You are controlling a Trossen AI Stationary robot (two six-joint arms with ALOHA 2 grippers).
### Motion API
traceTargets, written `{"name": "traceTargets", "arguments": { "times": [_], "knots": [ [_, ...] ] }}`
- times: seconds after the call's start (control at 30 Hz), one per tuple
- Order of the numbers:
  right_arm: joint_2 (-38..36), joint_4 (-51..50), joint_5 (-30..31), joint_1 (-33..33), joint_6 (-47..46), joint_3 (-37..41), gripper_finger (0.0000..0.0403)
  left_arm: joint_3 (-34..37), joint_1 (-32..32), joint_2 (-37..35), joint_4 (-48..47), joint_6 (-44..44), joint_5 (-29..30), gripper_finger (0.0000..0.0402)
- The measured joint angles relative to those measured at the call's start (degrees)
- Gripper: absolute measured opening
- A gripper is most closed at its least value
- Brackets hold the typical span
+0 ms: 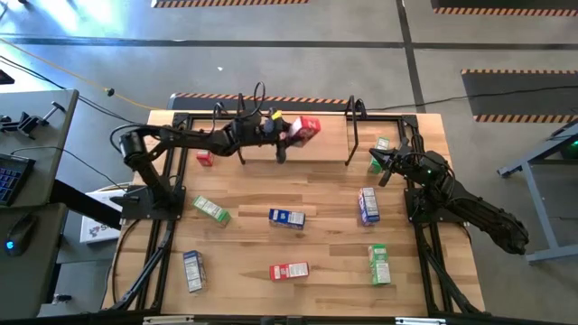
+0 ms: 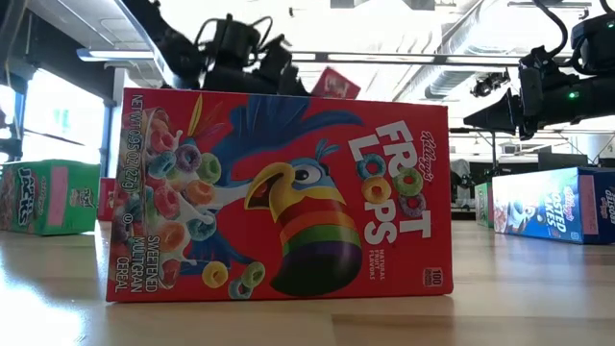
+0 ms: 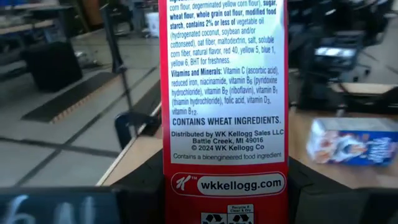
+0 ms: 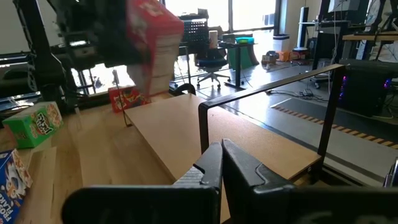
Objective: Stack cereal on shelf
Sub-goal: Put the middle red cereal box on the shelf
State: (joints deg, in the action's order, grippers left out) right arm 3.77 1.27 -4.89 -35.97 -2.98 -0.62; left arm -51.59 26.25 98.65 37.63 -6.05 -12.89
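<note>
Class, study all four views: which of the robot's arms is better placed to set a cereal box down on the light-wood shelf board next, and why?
Left. The left gripper already holds a red cardboard cereal box above the light-wood shelf board. The right gripper is shut and empty beside the shelf's right end.

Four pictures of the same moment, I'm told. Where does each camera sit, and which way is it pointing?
High view: above the table, looking straight down; both arms show, the left gripper holding a red cereal box over the shelf.
Low view: at tabletop height, looking level across; a Froot Loops box fills it, arms overhead.
Left wrist view: on the left arm, looking at its held box.
Right wrist view: on the right arm, past the shut right gripper toward the shelf.
Shared: the high and right wrist views both show the held red box.
</note>
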Motion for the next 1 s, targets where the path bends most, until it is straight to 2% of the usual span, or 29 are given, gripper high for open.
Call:
{"name": "traceTargets", "arguments": {
  "times": [0.2,0.47,0.67,1.0],
  "knots": [
    [0.0,0.0,0.0,0.0,0.0,0.0,0.0,0.0,1.7,3.7,0.9,1.5,0.1,0.015],
    [0.0,0.0,0.0,0.0,0.0,0.0,0.0,0.0,1.8,3.8,0.5,0.0,5.5,0.0164],
    [0.0,0.0,0.0,0.0,0.0,0.0,0.0,0.0,1.8,3.8,-2.6,-0.6,5.6,0.018],
    [0.0,0.0,0.0,0.0,0.0,0.0,0.0,-0.1,1.4,3.6,-5.1,-0.8,5.5,0.016]
  ]
}}
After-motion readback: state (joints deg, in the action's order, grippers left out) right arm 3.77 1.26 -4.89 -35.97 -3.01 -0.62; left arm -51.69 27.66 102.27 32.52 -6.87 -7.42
